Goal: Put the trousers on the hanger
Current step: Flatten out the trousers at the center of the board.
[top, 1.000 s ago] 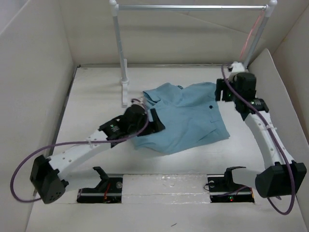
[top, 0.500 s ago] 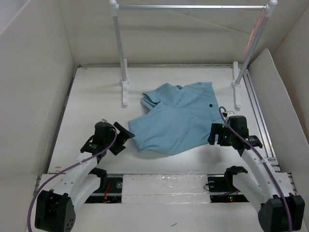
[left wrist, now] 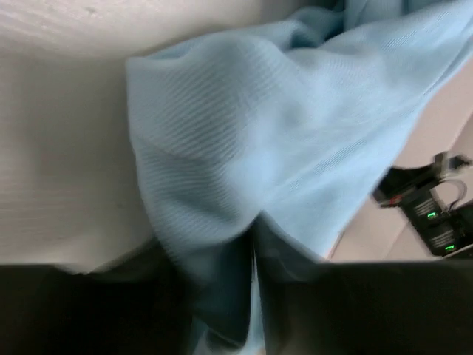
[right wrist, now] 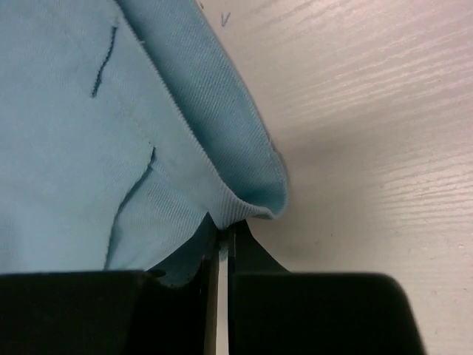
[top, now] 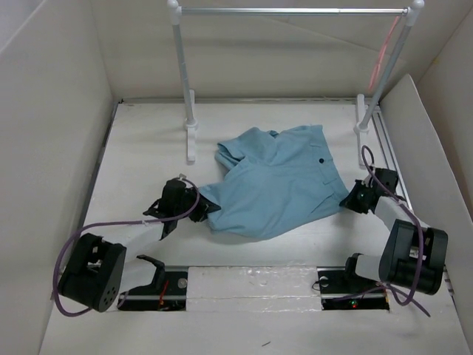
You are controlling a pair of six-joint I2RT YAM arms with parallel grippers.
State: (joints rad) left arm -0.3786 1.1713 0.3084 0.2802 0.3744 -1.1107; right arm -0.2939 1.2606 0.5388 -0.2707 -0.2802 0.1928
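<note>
Compared with half a second ago, both arms are sitting lower and closer in, and their claws have narrowed onto the cloth's edges. The left claw (top: 198,210) is pinching the near left fold of the trousers (top: 277,181). In its wrist view the blue fabric is bunching down into the slim gap between its dark fingers (left wrist: 111,310). The right claw (top: 349,200) is gripping the near right corner, with the hem curling just above its nearly closed fingers (right wrist: 111,310). The trousers are lying rumpled on the white counter (top: 140,155), with the dark button (top: 321,161) facing up. Behind them, the pink hanger (top: 383,58) is hanging at the right end of the silver rail (top: 295,11), beside its white post (top: 374,100).
</note>
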